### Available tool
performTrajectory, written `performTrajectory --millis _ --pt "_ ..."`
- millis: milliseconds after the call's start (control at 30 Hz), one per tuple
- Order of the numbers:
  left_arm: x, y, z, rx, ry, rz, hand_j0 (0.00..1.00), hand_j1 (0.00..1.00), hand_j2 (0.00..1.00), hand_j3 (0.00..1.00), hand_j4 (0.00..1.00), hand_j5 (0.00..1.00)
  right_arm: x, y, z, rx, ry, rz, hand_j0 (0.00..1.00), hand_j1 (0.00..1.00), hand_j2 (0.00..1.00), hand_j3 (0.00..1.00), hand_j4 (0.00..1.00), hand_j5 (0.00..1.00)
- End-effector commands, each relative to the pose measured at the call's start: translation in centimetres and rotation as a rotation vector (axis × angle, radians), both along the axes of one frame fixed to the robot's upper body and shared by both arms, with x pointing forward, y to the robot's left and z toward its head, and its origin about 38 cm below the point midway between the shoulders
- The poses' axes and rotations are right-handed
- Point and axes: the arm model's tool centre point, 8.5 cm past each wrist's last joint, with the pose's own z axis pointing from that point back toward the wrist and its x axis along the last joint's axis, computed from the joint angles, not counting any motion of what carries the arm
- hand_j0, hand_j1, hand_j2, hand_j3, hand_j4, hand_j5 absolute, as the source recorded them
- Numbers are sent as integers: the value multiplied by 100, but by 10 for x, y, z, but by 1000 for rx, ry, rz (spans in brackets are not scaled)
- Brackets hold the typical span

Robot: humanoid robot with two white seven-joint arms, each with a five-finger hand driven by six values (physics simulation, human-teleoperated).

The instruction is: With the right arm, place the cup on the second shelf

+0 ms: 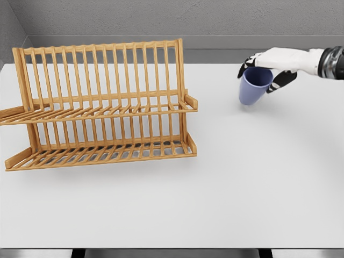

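Cup [253,86]: blue, plain, tilted with its open mouth up and toward the camera, at 2 o'clock in the right hand. Rack [102,105]: wooden, slatted, two shelves, upright at 9–10 o'clock, well apart from the cup; both shelves bare.

Wooden rack [102,107]: left end cut by frame edge; right arm [330,62], beyond rack: forearm cropped at right edge.
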Motion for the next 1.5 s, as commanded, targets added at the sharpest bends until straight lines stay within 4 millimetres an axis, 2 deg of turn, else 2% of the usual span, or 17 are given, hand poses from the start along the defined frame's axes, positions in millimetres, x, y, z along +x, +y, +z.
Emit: performTrajectory --millis 0,167,267,467,733,1000,1233,1467 --pt "0 0 0 0 0 0 100 100 100 100 100 100 -5 5 20 19 -47 23 67 67 67 67 67 67" --pt "0 0 0 0 0 0 100 100 100 100 100 100 -10 18 29 18 -76 69 67 67 67 67 67 67" --pt "-1 0 0 0 2 0 100 100 100 100 100 100 -19 22 47 25 -127 101 67 67 67 67 67 67" --pt "-1 0 0 0 2 0 100 100 100 100 100 100 -32 46 61 22 -176 187 67 67 67 67 67 67" --pt "-1 0 0 0 2 0 100 100 100 100 100 100 -71 90 83 3 -265 364 67 67 67 67 67 67" --pt "0 0 0 0 0 0 100 100 100 100 100 100 -92 112 96 2 -317 455 67 67 67 67 67 67" --pt "0 0 0 0 0 0 100 100 100 100 100 100 -95 122 108 8 -348 479 67 67 67 67 67 67" --pt "-1 0 0 0 2 0 100 100 100 100 100 100 -101 137 109 23 -359 523 67 67 67 67 67 67"
